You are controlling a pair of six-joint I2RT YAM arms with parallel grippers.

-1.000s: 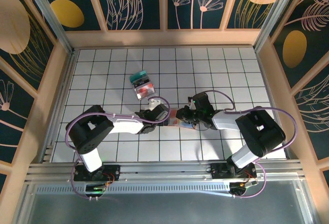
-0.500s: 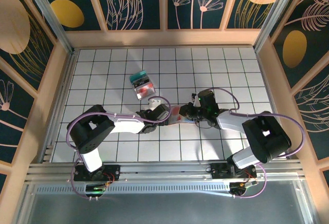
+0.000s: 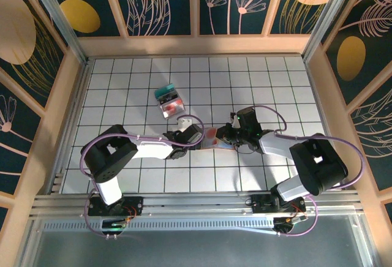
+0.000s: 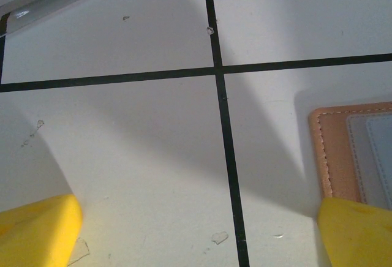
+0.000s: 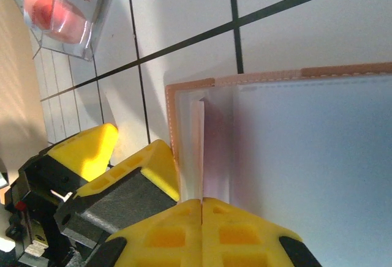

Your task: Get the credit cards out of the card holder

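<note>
On the desk (image 3: 122, 83), the right claw (image 5: 202, 218) is pinching a card (image 5: 197, 150) inside the open card holder (image 5: 306, 157) — left claw (image 4: 196, 236) spread.

The card holder (image 5: 306, 157) looks like stitched salmon-tan leatherette, smooth matt blue-grey inside. Under it the counter (image 4: 122, 144) is smooth white, lightly chipped. Near the card holder a clear case (image 5: 64, 16) shines like glossy plastic; the right tool (image 5: 202, 209) is matt yellow plastic.
</note>
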